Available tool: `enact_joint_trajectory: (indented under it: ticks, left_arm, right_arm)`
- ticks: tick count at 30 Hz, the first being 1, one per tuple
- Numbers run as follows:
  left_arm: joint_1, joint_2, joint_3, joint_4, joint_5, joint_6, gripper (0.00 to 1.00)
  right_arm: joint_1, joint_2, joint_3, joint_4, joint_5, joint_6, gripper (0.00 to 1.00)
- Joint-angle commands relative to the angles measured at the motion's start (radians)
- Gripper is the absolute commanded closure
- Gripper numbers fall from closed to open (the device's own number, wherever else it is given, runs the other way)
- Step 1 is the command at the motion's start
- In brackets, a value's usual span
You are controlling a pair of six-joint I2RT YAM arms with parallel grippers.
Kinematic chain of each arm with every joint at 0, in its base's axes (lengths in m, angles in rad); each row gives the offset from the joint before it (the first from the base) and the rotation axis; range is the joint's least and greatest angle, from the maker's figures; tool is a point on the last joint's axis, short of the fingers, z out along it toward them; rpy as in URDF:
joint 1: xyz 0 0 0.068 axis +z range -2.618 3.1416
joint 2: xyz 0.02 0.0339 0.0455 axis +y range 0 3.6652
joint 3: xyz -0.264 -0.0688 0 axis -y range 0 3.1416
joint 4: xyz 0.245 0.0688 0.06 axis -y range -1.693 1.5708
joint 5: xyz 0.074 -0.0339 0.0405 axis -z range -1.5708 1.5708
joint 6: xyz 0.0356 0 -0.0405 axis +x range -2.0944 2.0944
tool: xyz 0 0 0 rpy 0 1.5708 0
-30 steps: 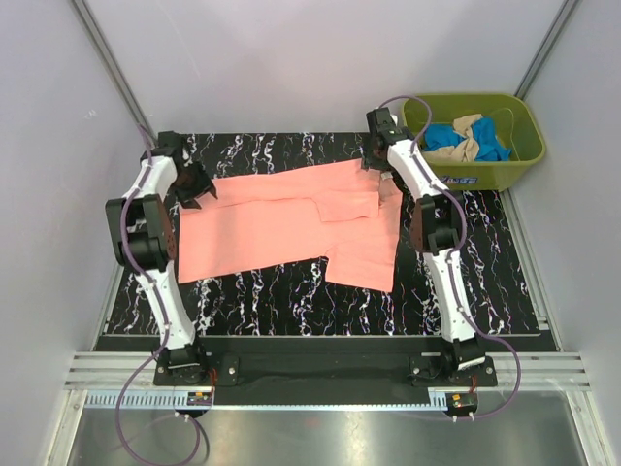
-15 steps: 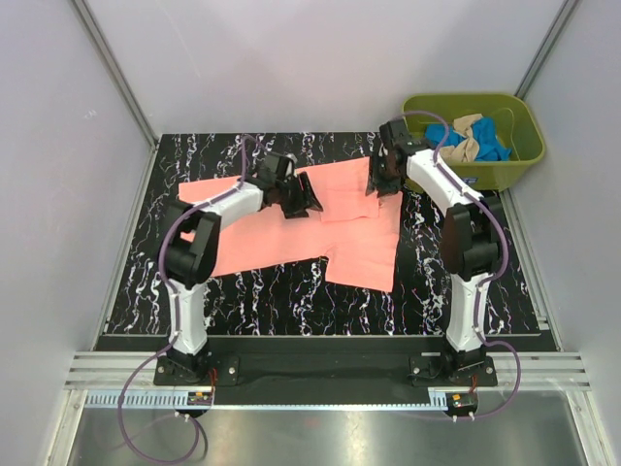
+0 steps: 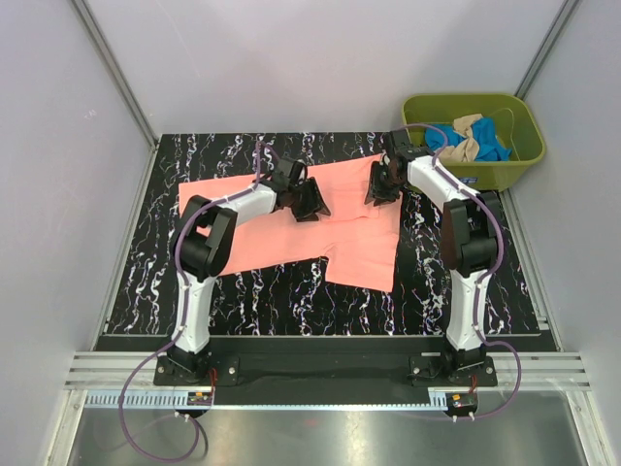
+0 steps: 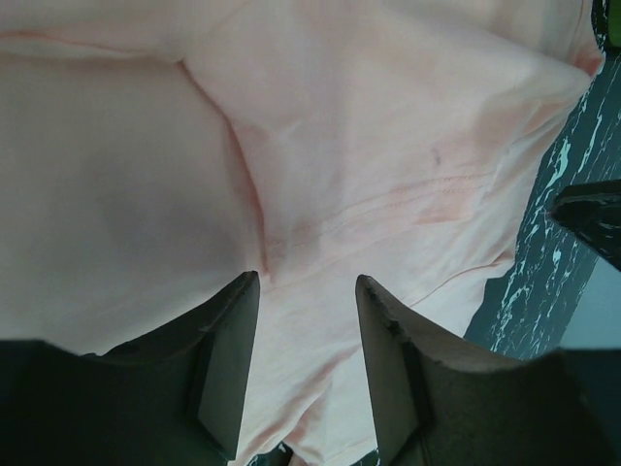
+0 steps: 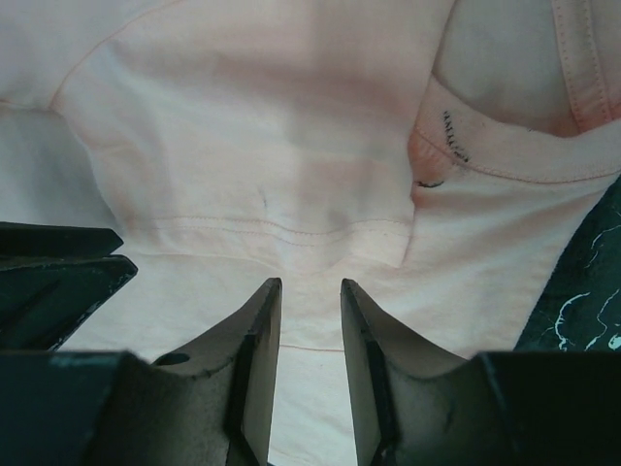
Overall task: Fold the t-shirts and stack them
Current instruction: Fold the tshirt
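A salmon-pink t-shirt (image 3: 281,238) lies spread on the black marbled mat (image 3: 291,301), with its right part folded over. My left gripper (image 3: 310,201) hangs low over the shirt's middle, and my right gripper (image 3: 380,184) is close to it on the right, near the collar. In the left wrist view the left gripper (image 4: 308,282) stands open just above a seam of the pink cloth (image 4: 369,146). In the right wrist view the right gripper (image 5: 309,283) shows a narrow gap over a stitched hem (image 5: 281,228), nothing pinched. A blue t-shirt (image 3: 490,146) and a beige one (image 3: 466,131) lie in the tub.
The olive-green tub (image 3: 524,112) stands at the back right, off the mat's corner. Grey walls close in on the left, back and right. The two grippers are near each other: the left gripper's dark finger (image 5: 58,282) shows in the right wrist view.
The left arm has swung from the shirt's left edge to its middle. The right gripper has shifted toward the front above the shirt. Both pairs of jaws have narrowed.
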Motion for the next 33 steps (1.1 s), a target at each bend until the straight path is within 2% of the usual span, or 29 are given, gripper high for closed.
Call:
enact_joint_trajectory:
  ticks: [1,11,19,26,29,33]
  left_arm:
    - [-0.004,0.031,0.064,0.030,-0.015,-0.009,0.51]
    - [-0.004,0.073,0.116,-0.023,-0.008,-0.018,0.58]
    - [-0.003,0.085,0.152,-0.060,0.015,0.008,0.72]
    - [-0.003,0.091,0.161,-0.077,0.028,0.025,0.76]
    - [-0.003,0.091,0.161,-0.079,0.037,0.028,0.77]
    - [-0.003,0.088,0.167,-0.085,0.044,0.033,0.79]
  right_arm:
    - [-0.011,0.014,-0.005,0.036,-0.021,0.016,0.62]
    - [-0.025,0.067,0.018,0.022,-0.001,0.038,0.62]
    - [-0.025,0.106,0.058,-0.031,0.080,0.017,0.58]
    - [-0.025,0.081,0.029,-0.033,0.123,0.020,0.55]
    - [-0.023,0.103,0.027,-0.025,0.103,0.027,0.55]
    - [-0.025,0.116,0.033,-0.010,0.077,0.049,0.61]
